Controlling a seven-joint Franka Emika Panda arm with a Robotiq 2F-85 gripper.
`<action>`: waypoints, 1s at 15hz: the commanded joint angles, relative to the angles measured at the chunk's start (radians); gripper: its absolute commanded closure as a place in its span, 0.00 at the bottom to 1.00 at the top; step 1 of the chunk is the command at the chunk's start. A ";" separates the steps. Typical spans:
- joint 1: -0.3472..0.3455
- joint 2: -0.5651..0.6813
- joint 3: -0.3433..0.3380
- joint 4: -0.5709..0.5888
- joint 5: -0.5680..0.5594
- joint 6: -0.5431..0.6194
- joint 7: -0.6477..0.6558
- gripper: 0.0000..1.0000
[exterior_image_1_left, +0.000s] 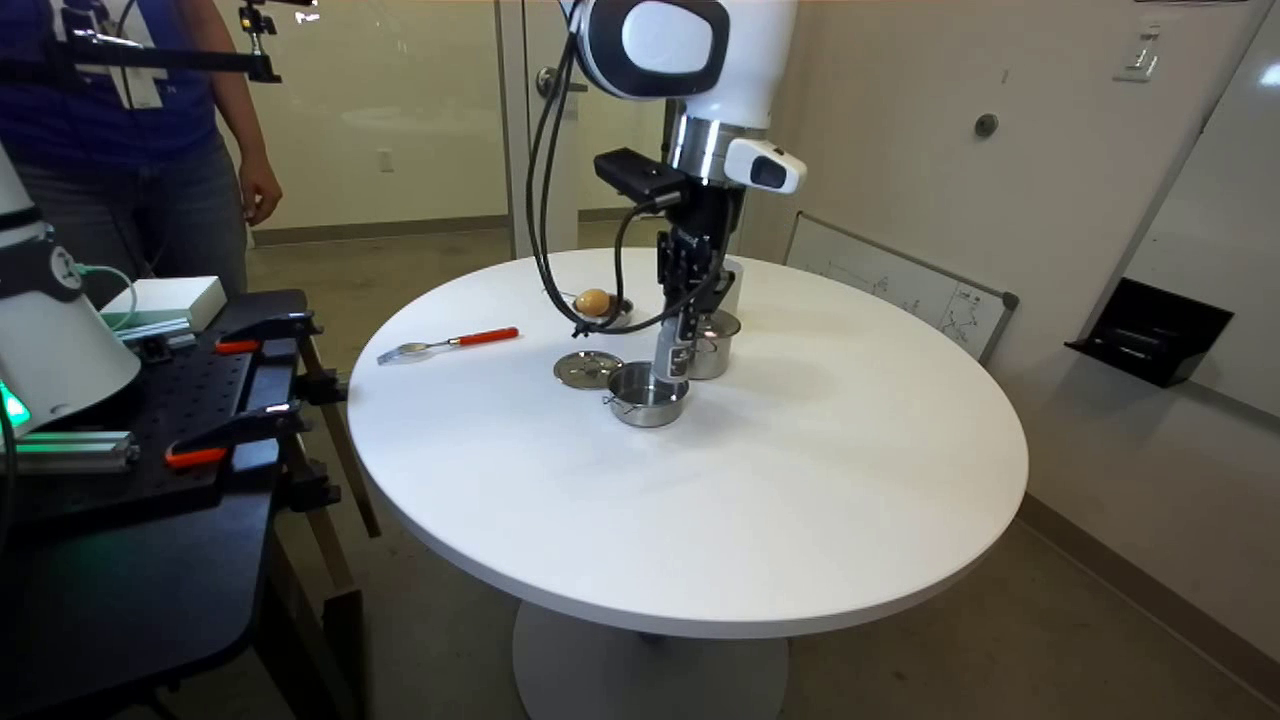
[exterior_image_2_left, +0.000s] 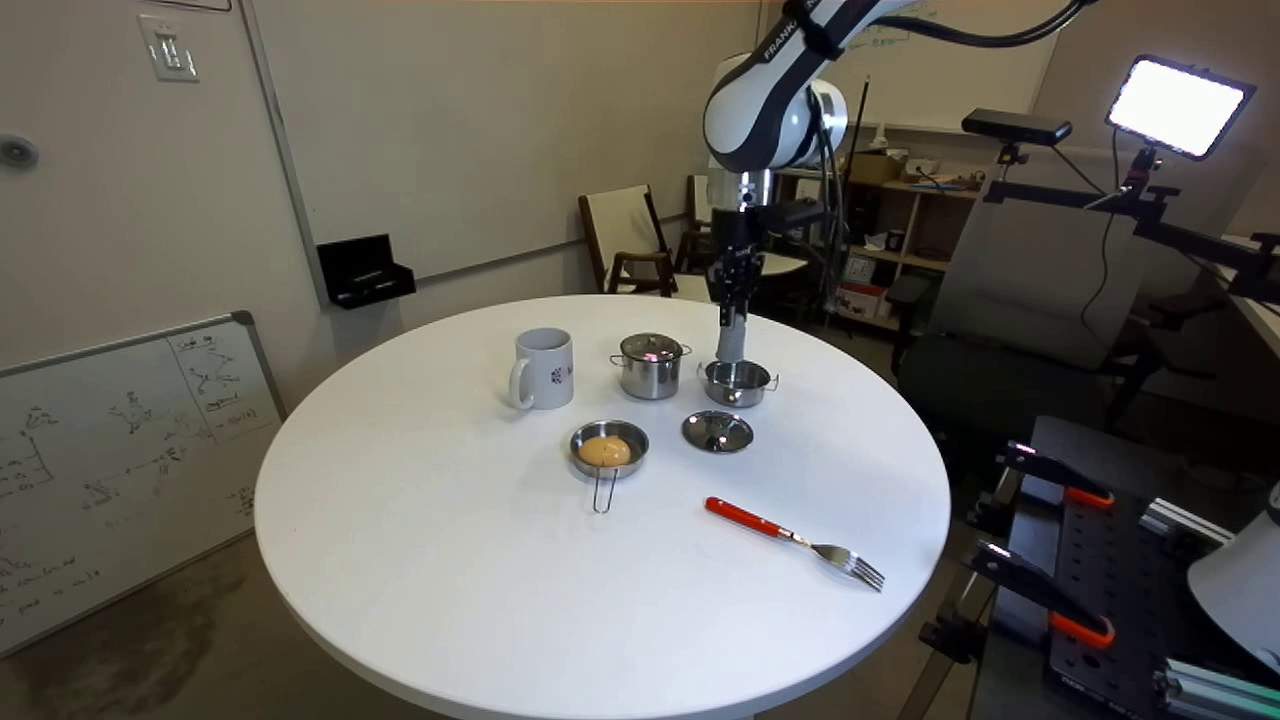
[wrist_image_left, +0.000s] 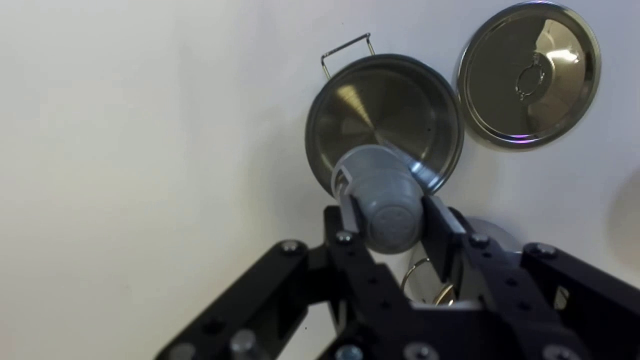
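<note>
- We have the bottle (wrist_image_left: 375, 175) hanging nearly upright from the claw (wrist_image_left: 395, 215), its lower end at the rim of the pan (wrist_image_left: 400, 100); whether they touch, we cannot tell.
- The claw clasps the bottle, a finger against each side; we judge the hold sits high so that the lower end is left free.
- The pan stands uncovered just below, mouth upward, which leaves its inside within reach from above.
- Just beside it the lid (wrist_image_left: 530, 75) lies flat; we suppose that is how it rests steadiest.
- Near the pan the pot (exterior_image_2_left: 650, 380) stands covered, perhaps to shield its inside, which we cannot see.
- Past the pot the mug (exterior_image_2_left: 548, 375) stands upright, its handle pointing away, so we think little there could snag it.
- The skillet (exterior_image_2_left: 612, 428) cradles what we take for an egg (exterior_image_2_left: 605, 452); its raised wall probably stops any rolling.
- Well apart from the pan lies the fork (exterior_image_2_left: 790, 536), its tines toward the edge of the white worktop (exterior_image_2_left: 480, 590), laid flat so as not to shift, we would guess.
</note>
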 joint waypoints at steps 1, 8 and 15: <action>0.004 -0.044 -0.007 -0.014 0.000 -0.046 0.008 0.89; 0.026 -0.043 0.087 0.035 0.015 -0.090 -0.145 0.89; 0.001 0.018 0.204 0.104 0.109 -0.114 -0.380 0.89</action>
